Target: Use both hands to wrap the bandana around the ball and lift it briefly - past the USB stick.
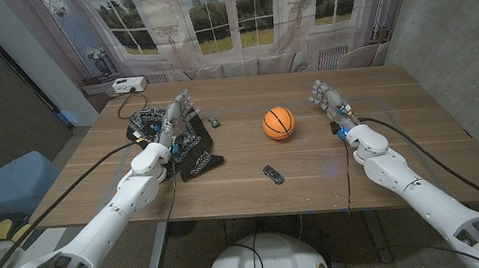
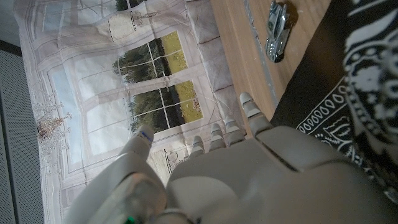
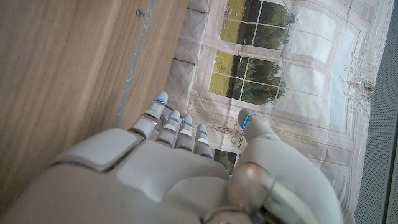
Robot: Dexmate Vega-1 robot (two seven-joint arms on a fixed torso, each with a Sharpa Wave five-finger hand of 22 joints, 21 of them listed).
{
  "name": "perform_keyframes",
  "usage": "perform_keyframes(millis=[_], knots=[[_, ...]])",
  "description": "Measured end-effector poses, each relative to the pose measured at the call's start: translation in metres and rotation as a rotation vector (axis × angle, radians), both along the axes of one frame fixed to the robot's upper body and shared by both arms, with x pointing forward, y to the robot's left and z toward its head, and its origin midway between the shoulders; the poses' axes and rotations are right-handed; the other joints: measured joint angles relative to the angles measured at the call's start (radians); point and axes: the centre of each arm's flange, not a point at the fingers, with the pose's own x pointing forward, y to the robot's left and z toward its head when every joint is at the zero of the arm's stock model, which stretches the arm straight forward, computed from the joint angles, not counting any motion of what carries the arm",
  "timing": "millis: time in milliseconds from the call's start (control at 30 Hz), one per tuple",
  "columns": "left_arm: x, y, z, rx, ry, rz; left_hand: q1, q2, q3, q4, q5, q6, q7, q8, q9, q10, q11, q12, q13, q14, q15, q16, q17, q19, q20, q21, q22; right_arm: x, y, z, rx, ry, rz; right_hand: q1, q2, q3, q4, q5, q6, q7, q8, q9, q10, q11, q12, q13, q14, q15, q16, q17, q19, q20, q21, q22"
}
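The black bandana with white paisley print lies crumpled on the left part of the wooden table; in the left wrist view its cloth runs along my hand. My left hand hovers over the bandana's far part, fingers apart, holding nothing; its back shows from the wrist. The orange ball sits mid-table, to the right of the bandana. A dark USB stick lies nearer me than the ball. My right hand stands to the right of the ball, fingers spread and empty.
A small silvery object lies just beyond the bandana's right edge, seen close as a metal piece. A white box with a cable sits at the table's far left corner. Bare wood stretches to the right.
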Motion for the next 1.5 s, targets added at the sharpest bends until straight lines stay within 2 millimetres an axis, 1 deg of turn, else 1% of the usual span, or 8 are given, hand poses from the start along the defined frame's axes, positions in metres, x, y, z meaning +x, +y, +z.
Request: perform_keyframes(millis=[200,367,733,1000,1033,1300,1333,1500], knots=[[-0.008,0.002,0.003,0.01,0.003,0.026,0.0,0.0,0.005,-0.005,0.0,0.0,0.0,0.0,-0.013,0.001,0.001,0.002,-0.002,-0.005,0.002,0.007,0.0,-0.016,-0.006,-0.012,0.005,0.003,0.003,0.006,-0.004,-0.026,-0.001,0.0,0.0,0.0,0.0,-0.016,0.001,-0.001,0.001,-0.004,0.0,0.0,0.0,-0.003,-0.011,0.011,0.0,-0.003,-0.005,-0.005,0.0,0.0],[-0.015,0.0,0.008,0.023,0.016,0.067,0.025,0.025,0.02,-0.03,0.0,0.055,0.023,0.008,-0.036,0.063,0.015,0.025,-0.01,0.016,0.004,0.022,-0.003,-0.047,-0.026,-0.03,0.005,0.005,0.0,0.009,-0.005,-0.038,0.003,-0.007,0.007,-0.009,0.003,-0.02,0.012,-0.001,0.001,-0.009,0.004,0.004,0.0,-0.008,-0.007,0.014,0.0,-0.008,-0.005,-0.005,-0.004,0.0],[-0.027,-0.009,0.026,0.102,0.113,0.271,0.078,0.062,0.045,-0.071,0.007,0.135,0.066,0.022,-0.048,0.127,0.01,0.044,-0.01,0.054,0.028,0.03,0.0,-0.034,-0.013,-0.03,0.005,0.005,-0.03,0.012,0.031,-0.054,-0.012,-0.019,0.019,-0.019,0.001,-0.041,0.03,-0.001,0.008,-0.013,0.013,0.013,0.0,-0.012,0.002,0.034,0.004,-0.017,-0.008,-0.001,-0.012,0.0],[-0.016,0.009,-0.004,0.165,0.285,0.428,0.105,0.089,0.064,-0.09,0.012,0.16,0.073,0.022,-0.048,0.154,0.007,0.052,-0.01,0.082,0.03,0.031,0.0,-0.014,-0.011,-0.03,0.009,0.005,-0.051,0.007,0.038,-0.043,-0.047,-0.025,0.025,-0.028,0.0,-0.056,0.046,0.008,0.008,-0.018,0.029,0.021,0.0,-0.017,0.024,0.048,0.018,-0.022,-0.001,0.009,-0.012,0.005],[-0.033,-0.006,0.045,0.208,0.188,0.416,0.107,0.088,0.064,-0.09,0.012,0.164,0.077,0.022,-0.048,0.156,0.005,0.052,-0.01,0.084,0.028,0.031,0.0,-0.014,-0.011,-0.03,0.009,0.004,-0.052,0.008,0.058,-0.049,-0.025,-0.025,0.025,-0.028,0.0,-0.056,0.049,0.005,0.008,-0.02,0.031,0.019,0.0,-0.017,0.026,0.05,0.019,-0.022,-0.004,0.012,-0.012,0.005],[-0.032,0.005,0.042,0.295,0.282,0.512,0.119,0.094,0.068,-0.094,0.012,0.165,0.078,0.022,-0.047,0.155,0.005,0.052,-0.01,0.089,0.027,0.031,0.0,-0.014,-0.011,-0.026,0.009,0.004,-0.064,0.004,0.072,-0.041,-0.039,-0.036,0.036,-0.031,0.003,-0.06,0.055,0.002,0.008,-0.022,0.041,0.027,0.008,-0.02,0.035,0.058,0.019,-0.027,0.0,0.019,-0.012,0.005],[-0.039,0.004,0.066,0.334,0.25,0.532,0.124,0.089,0.068,-0.094,0.012,0.165,0.078,0.022,-0.047,0.152,0.001,0.052,-0.01,0.089,0.027,0.031,0.0,-0.014,-0.011,-0.026,0.009,0.004,-0.065,0.004,0.079,-0.04,-0.034,-0.036,0.036,-0.031,0.003,-0.06,0.058,0.006,0.008,-0.022,0.043,0.029,0.008,-0.021,0.035,0.058,0.019,-0.027,0.0,0.019,-0.014,0.005],[-0.036,0.014,0.048,0.391,0.352,0.583,0.128,0.085,0.063,-0.1,0.012,0.171,0.073,0.023,-0.047,0.137,-0.013,0.045,-0.01,0.083,0.021,0.031,0.0,-0.014,-0.011,-0.026,0.009,0.005,-0.068,0.002,0.082,-0.035,-0.041,-0.036,0.036,-0.035,0.004,-0.068,0.06,0.008,0.014,-0.022,0.047,0.032,0.008,-0.021,0.038,0.062,0.021,-0.027,0.002,0.025,-0.02,0.005]])
